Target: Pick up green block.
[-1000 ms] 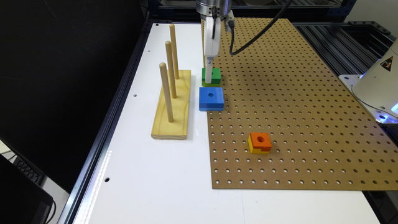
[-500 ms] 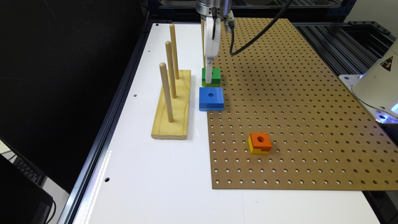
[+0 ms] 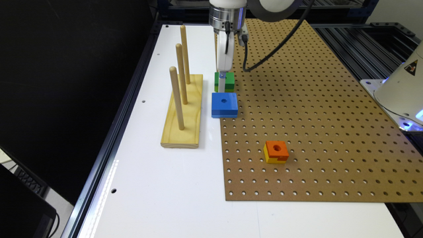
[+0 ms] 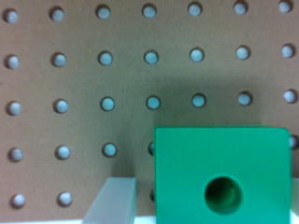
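Green block [image 4: 221, 173] lies flat, hole facing up, square with no long axis, between spread jaws; one fingertip [image 4: 112, 201] sits just beside it

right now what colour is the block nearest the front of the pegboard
Orange on top with a yellow lower layer; it shows best in the exterior view.

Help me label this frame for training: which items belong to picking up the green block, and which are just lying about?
Part of the job:
- green block
- gripper, down at the green block

Just lying about:
- blue block, right next to the green one
- orange-and-yellow block
- wooden peg stand
- brown pegboard
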